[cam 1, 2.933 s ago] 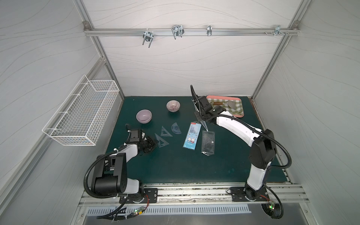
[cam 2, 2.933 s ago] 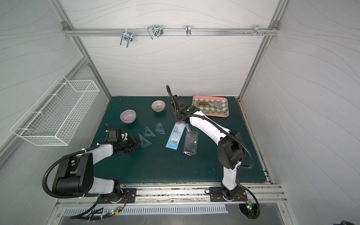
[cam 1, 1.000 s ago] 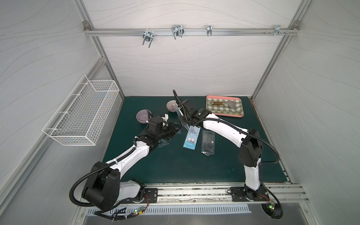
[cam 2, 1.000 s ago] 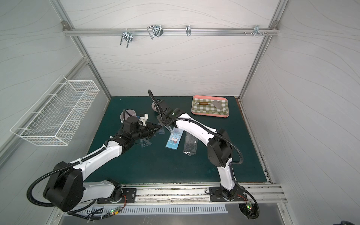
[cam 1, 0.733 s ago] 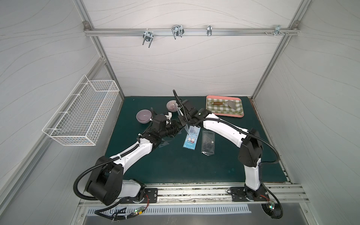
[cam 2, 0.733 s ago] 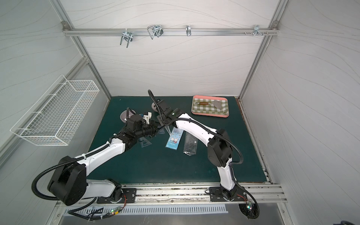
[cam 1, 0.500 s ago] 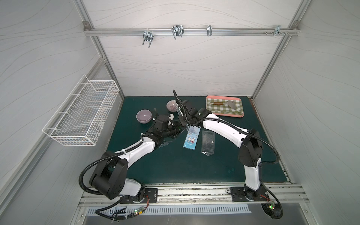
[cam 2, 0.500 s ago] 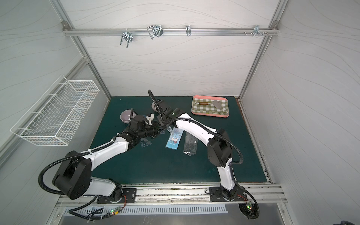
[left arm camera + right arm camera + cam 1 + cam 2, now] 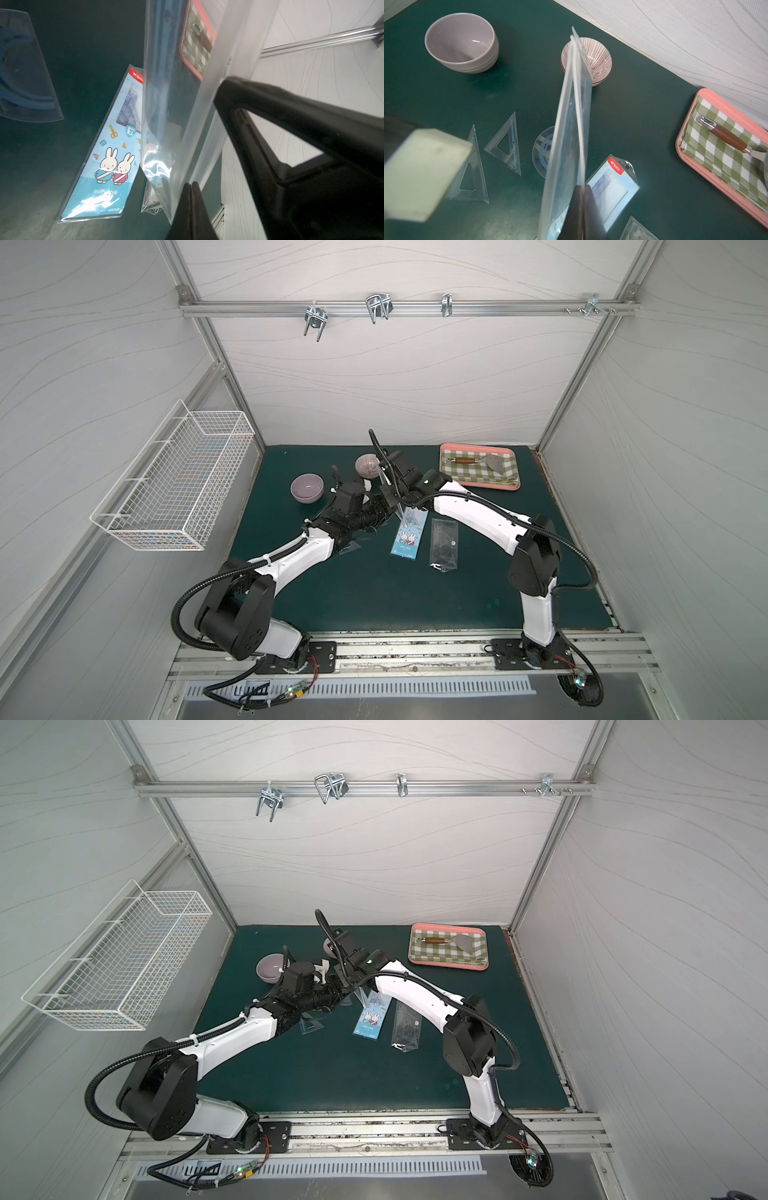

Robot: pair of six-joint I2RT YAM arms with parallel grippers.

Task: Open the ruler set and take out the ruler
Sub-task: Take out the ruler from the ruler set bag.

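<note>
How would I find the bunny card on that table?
On the dark green mat, look to the middle, nearer you than the pink tray. The bunny card lies flat there beside a clear pouch. Only it is sky blue, with two white rabbits.

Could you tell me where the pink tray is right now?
In both top views the pink tray sits in the far right corner of the table, right of the striped bowl.

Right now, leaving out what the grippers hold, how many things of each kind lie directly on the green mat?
Bowls: 2, grey bowl and striped bowl
Set squares: 2
Protractor: 1
Blue card pack: 1
Clear pouch: 1
Pink tray: 1
Total: 8
</note>
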